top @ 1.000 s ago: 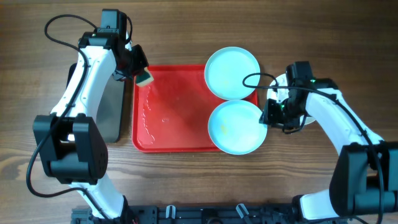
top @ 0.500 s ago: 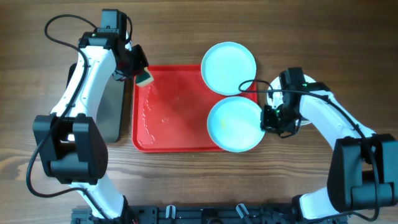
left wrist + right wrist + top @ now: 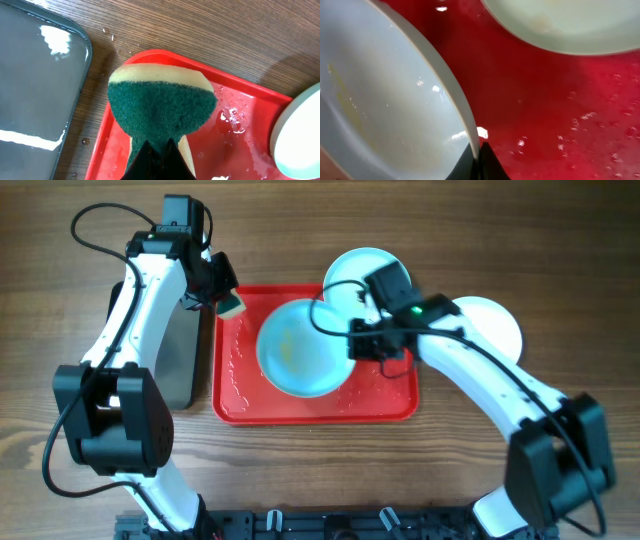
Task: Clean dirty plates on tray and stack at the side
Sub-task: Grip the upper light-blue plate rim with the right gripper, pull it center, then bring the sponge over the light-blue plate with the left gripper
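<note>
**Soiled plate held at tray centre; scrubbing not yet begun**

The right gripper is clamped on the right-hand rim of a smeared plate, pale turquoise with a yellowish streak across its face. The plate sits over the middle of the red tray; the right wrist view suggests it is tilted, but this cannot be confirmed.

The left gripper is closed on a sponge, green scouring side showing. It hangs over the tray's far left corner, just beside the dark metal tray and apart from the plate.

A second turquoise plate overlaps the tray's far right corner. A cream-white plate lies on the table to the right of the tray.

Assessment: the step in hand is presenting the smeared plate for cleaning. The next move calls for bringing the plate left to the sponge, with the right grip kept firm against the push. The tray surface is wet, so slippage is a risk.
</note>
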Robot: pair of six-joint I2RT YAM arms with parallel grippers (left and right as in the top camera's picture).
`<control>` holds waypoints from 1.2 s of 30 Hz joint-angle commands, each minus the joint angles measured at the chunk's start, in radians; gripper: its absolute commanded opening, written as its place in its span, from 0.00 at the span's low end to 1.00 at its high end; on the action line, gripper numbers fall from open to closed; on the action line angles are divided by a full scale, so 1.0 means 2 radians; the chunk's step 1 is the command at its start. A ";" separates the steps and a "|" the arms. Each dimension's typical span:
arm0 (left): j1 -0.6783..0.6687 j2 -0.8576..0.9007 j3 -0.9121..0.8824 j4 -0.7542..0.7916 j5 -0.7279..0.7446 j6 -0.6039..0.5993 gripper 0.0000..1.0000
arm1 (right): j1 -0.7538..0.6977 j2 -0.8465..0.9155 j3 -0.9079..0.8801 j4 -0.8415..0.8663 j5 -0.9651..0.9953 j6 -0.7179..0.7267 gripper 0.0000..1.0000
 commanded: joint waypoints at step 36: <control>-0.005 -0.009 0.005 -0.044 -0.044 -0.010 0.04 | 0.043 0.229 0.142 0.055 -0.002 0.091 0.04</control>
